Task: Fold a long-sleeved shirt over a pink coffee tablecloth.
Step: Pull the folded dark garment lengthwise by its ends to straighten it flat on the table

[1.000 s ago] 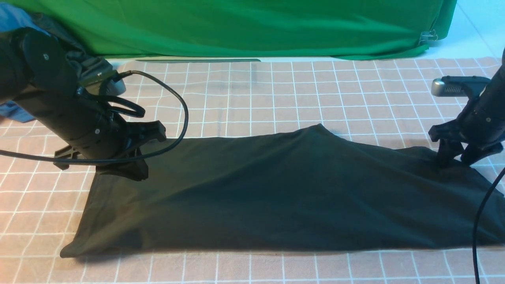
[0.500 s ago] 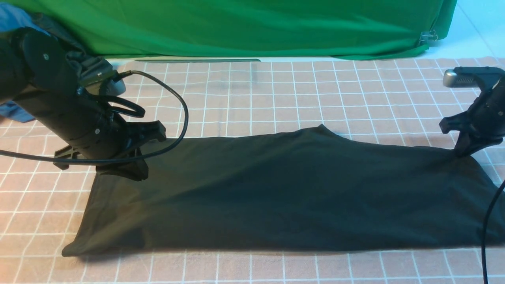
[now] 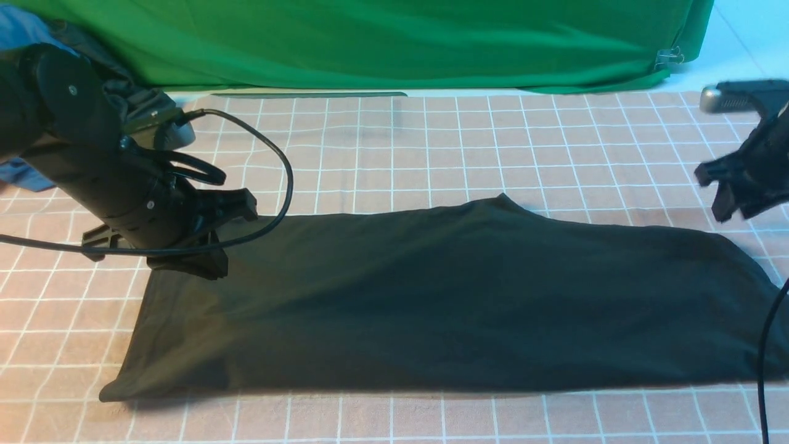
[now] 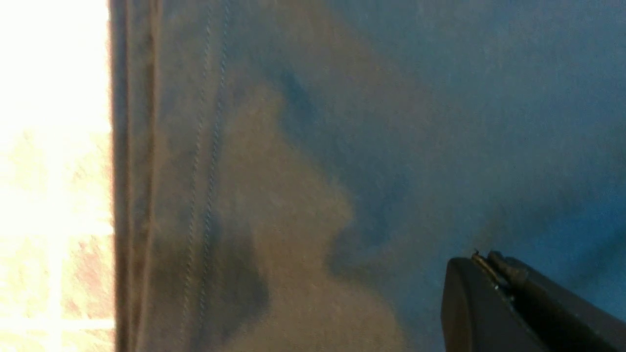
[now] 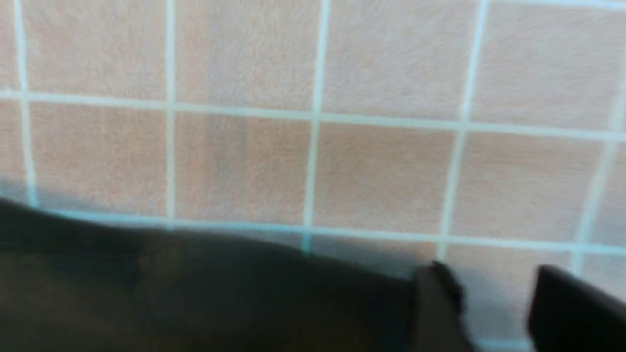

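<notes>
The long-sleeved shirt (image 3: 444, 302) lies as a long black band across the pink coffee tablecloth (image 3: 394, 148); its logo is hidden. My left gripper (image 3: 200, 268) sits low over the shirt's far left corner. In the left wrist view its fingertips (image 4: 484, 259) are pressed together above flat fabric (image 4: 303, 146), next to the stitched hem, with no cloth seen pinched. My right gripper (image 3: 733, 206) hangs open above the tablecloth just beyond the shirt's far right corner. In the right wrist view it (image 5: 491, 276) shows bare grid cloth (image 5: 381, 171) between its fingers, beside the shirt's edge (image 5: 195, 283).
A plain green cloth (image 3: 394, 43) hangs along the back. A blue garment (image 3: 18, 28) and a grey one (image 3: 117, 86) lie behind my left arm. A black cable (image 3: 286, 185) loops over the shirt's left end; another cable (image 3: 764, 345) hangs at the right edge.
My right gripper let go of the shirt's far right corner and rose up and to the right. That corner has settled flat. My left arm moved only slightly.
</notes>
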You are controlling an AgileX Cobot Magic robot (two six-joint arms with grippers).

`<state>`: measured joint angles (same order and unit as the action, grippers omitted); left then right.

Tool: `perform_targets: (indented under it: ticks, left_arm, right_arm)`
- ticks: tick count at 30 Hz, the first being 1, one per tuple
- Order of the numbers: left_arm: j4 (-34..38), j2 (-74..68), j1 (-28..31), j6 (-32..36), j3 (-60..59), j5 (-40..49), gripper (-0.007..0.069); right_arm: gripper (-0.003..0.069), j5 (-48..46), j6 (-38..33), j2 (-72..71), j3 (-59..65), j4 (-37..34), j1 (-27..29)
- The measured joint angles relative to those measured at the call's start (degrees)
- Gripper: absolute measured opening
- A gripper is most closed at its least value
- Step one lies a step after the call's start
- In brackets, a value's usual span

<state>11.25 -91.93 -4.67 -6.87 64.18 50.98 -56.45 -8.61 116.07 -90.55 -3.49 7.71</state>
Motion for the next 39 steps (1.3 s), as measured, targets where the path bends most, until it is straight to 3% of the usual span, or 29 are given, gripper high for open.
perform_targets:
  ticks: [2, 5, 11, 14, 18, 24, 30, 35, 39]
  left_arm:
    - [-0.38, 0.00, 0.00, -0.30, 0.00, -0.22, 0.0013]
    - [-1.09, 0.00, 0.00, -0.49, 0.00, 1.35, 0.0013]
    - [-12.44, 0.00, 1.78, -9.80, 0.00, 3.82, 0.0013]
    - [-11.25, -0.05, 6.00, -14.02, 0.00, 1.07, 0.0013]
    - [-4.06, -1.17, 11.13, -11.47, 0.00, -0.08, 0.0013]
    - [-3.35, -5.34, 12.15, -5.70, 0.00, 2.32, 0.0042]
    - [-4.68, -10.74, 12.15, -4.63, 0.00, -0.59, 0.0276]
    - [-6.59, -13.03, 12.15, -4.60, 0.00, -2.91, 0.0533]
    - [-6.49, -13.72, 12.15, -3.23, 0.00, -3.01, 0.0606]
  right_arm:
    - [0.0493, -6.86, 1.07, 0.00, -3.78, 0.12, 0.00]
    - [0.0533, -11.13, 1.09, -2.06, -5.39, -0.23, -0.43]
    - [0.0448, -12.68, 1.13, -10.39, -0.84, -0.96, -1.89]
    - [0.0402, -12.92, 1.13, -14.25, 3.57, -1.04, -1.89]
    - [0.0370, -11.33, 1.13, -18.95, 9.56, -0.94, -1.89]
    - [0.0365, -7.41, 1.13, -22.50, 13.06, -1.00, -1.89]
    - [0.0364, -5.81, 1.19, -22.87, 13.24, -1.10, -1.89]
    - [0.0364, -5.22, 1.19, -22.87, 13.24, -1.17, -1.89]
    - [0.0364, -4.95, 1.24, -22.87, 13.24, -1.17, -1.89]
